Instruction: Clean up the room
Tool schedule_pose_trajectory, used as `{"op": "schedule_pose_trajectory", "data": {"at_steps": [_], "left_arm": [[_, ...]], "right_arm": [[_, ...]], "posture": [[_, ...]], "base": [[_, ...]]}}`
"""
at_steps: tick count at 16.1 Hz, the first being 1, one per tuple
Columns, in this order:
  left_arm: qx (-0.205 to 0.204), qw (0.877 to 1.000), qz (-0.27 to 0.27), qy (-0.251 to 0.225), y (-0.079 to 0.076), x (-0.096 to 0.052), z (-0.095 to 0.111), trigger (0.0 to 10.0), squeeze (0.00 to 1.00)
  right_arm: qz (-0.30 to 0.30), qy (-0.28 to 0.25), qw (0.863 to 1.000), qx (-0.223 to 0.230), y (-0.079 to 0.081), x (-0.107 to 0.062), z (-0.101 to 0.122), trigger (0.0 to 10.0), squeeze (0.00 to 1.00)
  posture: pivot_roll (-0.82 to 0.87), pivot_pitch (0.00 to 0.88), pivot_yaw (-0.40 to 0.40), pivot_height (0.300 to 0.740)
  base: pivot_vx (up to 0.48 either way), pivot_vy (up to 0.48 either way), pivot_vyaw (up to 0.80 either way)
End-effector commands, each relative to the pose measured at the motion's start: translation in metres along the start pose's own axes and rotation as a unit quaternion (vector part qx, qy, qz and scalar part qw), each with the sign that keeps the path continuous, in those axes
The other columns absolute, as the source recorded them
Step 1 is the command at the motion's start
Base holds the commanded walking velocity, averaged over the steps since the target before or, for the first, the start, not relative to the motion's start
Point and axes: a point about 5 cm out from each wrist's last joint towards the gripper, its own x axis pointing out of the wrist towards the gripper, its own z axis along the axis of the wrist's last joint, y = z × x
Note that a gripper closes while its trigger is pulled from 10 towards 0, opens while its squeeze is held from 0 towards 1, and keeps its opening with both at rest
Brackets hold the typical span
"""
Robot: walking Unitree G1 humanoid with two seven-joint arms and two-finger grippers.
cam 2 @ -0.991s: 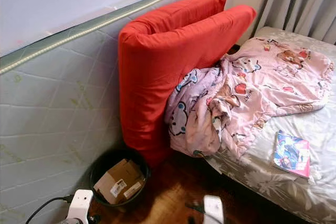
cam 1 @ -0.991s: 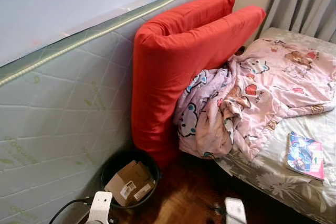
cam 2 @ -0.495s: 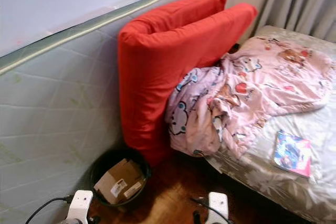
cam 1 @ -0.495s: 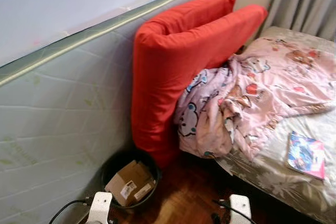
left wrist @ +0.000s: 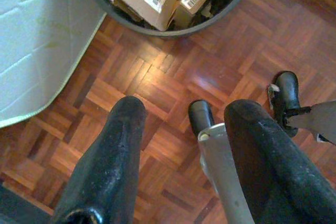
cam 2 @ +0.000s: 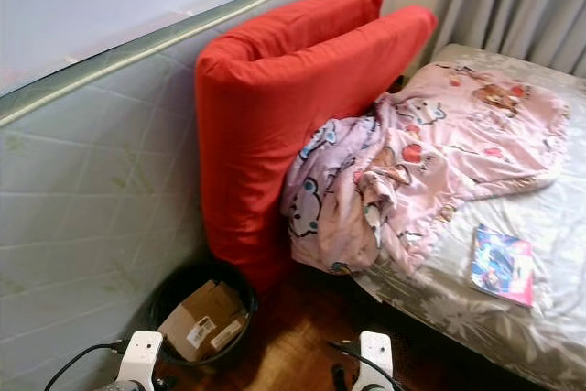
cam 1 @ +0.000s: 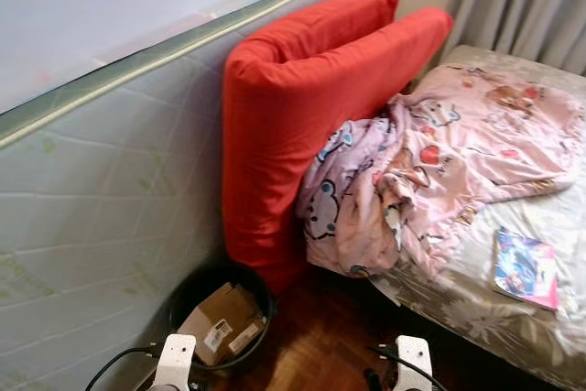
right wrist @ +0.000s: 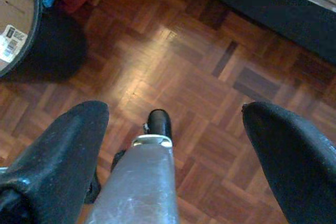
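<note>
Left wrist view: spread left tool (left wrist: 178,129) hangs near the bin (left wrist: 173,27) of cardboard.

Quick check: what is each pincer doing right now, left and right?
Left pincer: open, holding nothing, over the floor.
Right pincer: open, holding nothing, over the floor.

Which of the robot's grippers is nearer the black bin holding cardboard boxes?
Left. The left gripper hangs beside the black bin; the right gripper hangs farther off, towards the bed.
</note>
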Motion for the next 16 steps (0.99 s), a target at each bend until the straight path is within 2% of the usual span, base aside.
{"op": "schedule_pose_trajectory", "data": {"at_steps": [1,6,11,15,16], "left_arm": [[0.001,1.000,-0.001,0.007,0.0000,-0.0003,-0.0040,10.0,0.00],[0.002,1.000,-0.001,0.007,-0.0003,-0.0003,-0.0040,10.0,0.00],[0.001,1.000,-0.002,0.007,-0.0002,-0.0003,-0.0039,10.0,0.00],[0.001,1.000,-0.002,0.006,-0.0002,-0.0003,-0.0038,10.0,0.00],[0.001,1.000,-0.002,0.006,-0.0003,-0.0003,-0.0039,10.0,0.00]], "right_arm": [[-0.001,-0.001,1.000,0.002,-0.0021,-0.0004,-0.0012,10.0,0.00],[0.000,0.004,1.000,-0.002,-0.0033,-0.0006,-0.0023,10.0,0.00],[0.000,0.002,1.000,-0.002,-0.0036,-0.0006,-0.0018,10.0,0.00],[0.001,0.007,1.000,-0.005,-0.0037,-0.0009,-0.0045,10.0,0.00],[-0.001,0.005,1.000,-0.003,-0.0040,-0.0010,-0.0046,10.0,0.00]], "posture": [[-0.07,0.000,-0.011,0.740],[-0.07,0.000,-0.012,0.740],[-0.07,0.000,-0.012,0.740],[-0.07,0.000,-0.013,0.740],[-0.07,0.000,-0.012,0.740]], "base": [[0.000,0.000,0.00],[0.000,0.000,0.00],[0.000,-0.262,0.00],[0.000,-0.282,-0.70],[0.000,-0.285,0.00]]}}
